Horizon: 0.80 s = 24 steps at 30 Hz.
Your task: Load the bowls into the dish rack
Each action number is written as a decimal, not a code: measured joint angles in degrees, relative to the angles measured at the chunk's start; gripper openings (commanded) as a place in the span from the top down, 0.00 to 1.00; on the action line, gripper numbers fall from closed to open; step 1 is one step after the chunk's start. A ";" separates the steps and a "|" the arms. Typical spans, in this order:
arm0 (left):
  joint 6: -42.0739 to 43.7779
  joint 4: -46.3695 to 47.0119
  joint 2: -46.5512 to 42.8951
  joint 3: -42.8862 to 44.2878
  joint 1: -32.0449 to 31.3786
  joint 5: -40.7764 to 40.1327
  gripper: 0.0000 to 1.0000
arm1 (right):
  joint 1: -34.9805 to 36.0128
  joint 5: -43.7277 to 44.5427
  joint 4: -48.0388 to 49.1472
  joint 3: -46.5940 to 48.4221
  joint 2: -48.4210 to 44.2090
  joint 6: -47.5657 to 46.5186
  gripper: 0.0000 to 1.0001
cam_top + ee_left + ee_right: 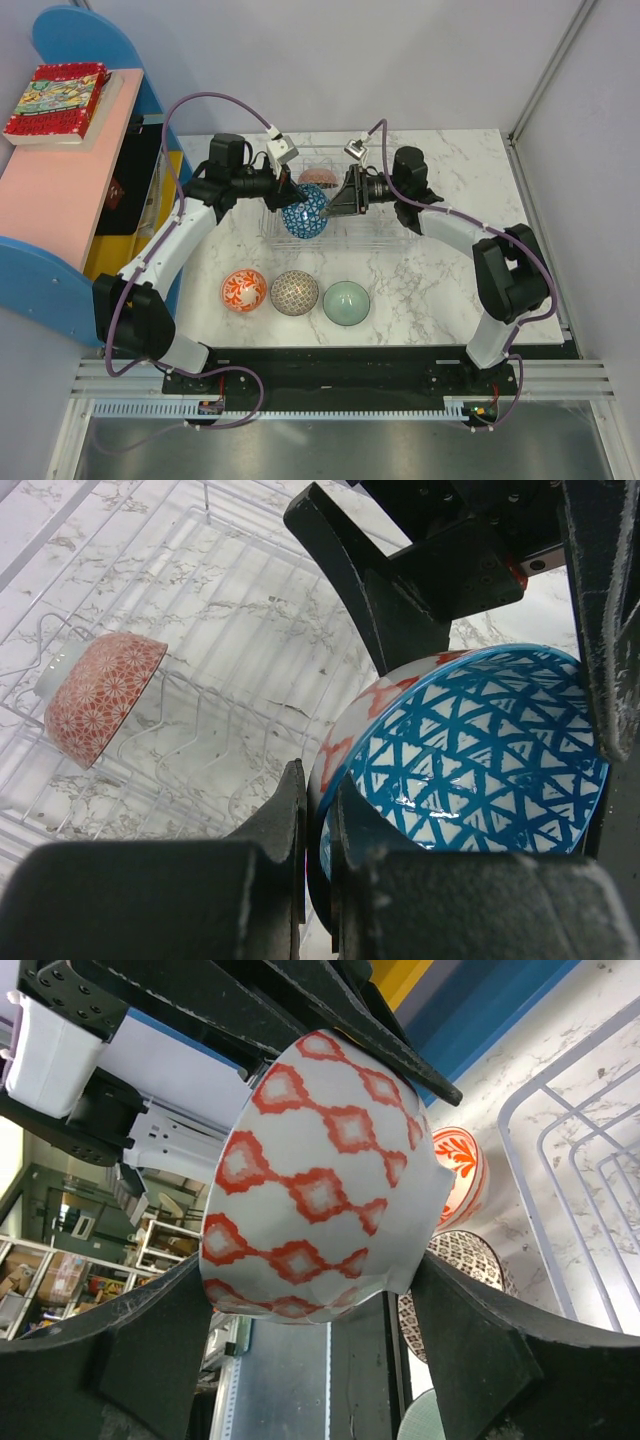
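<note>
Overhead, the left gripper (pixel 283 197) and right gripper (pixel 338 205) meet from opposite sides above the clear dish rack (pixel 380 228) at the far middle of the marble table (pixel 440 290), with the blue-and-white bowl (pixel 305 212) between them on its side. The overhead view shows only the bowl's blue lattice interior. The right wrist view supplies the outside (pixel 320 1180), white with orange-red diamonds. The left wrist view confirms the grip: the left gripper (pixel 315 820) is clamped on the bowl's rim (pixel 470 760), one finger inside and one outside. The right gripper (pixel 312 1290) straddles the bowl body with its jaws wide, one finger (pixel 150 1360) on each side. Whether they press on the bowl or stand just beside it cannot be told. The reddish-brown bowl (pixel 100 695) rests tilted against the rack wires (pixel 200 720), plain in the left wrist view and only partly seen from above (pixel 318 177). Three bowls sit in a row on the near table, outside the rack: the orange-red floral bowl (pixel 244 291), the beige lattice bowl (pixel 295 293) and the mint-green bowl (pixel 347 302). The right wrist view catches the floral one (pixel 462 1165) behind the held bowl.
</note>
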 measured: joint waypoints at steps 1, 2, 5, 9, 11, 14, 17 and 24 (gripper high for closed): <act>0.02 0.07 0.00 -0.07 0.00 0.09 0.98 | -0.04 -0.02 1.70 -0.46 0.11 1.42 0.14; 0.02 0.22 0.00 -0.17 0.00 0.17 0.98 | -0.04 -0.02 2.71 -0.61 0.20 2.29 0.15; 0.00 0.92 -0.24 -0.50 0.02 0.31 0.98 | -0.11 0.00 5.29 -1.03 0.35 4.66 0.15; 0.00 1.75 -0.90 -0.96 0.00 0.44 0.98 | -0.22 -0.07 7.65 -1.31 0.37 6.67 0.18; 0.00 2.21 -1.16 -1.16 0.02 0.61 0.98 | -0.24 -0.09 8.09 -1.31 0.37 7.06 0.23; -0.09 2.49 -1.31 -1.29 0.02 0.57 0.98 | -0.31 -0.04 8.70 -1.33 0.37 7.15 0.36; -0.17 2.54 -1.31 -1.49 0.02 0.50 0.98 | -0.33 0.13 8.92 -1.66 0.37 7.15 0.67; -0.26 2.60 -1.31 -1.68 0.07 0.55 0.29 | -0.35 0.61 8.33 -1.84 0.37 6.47 1.00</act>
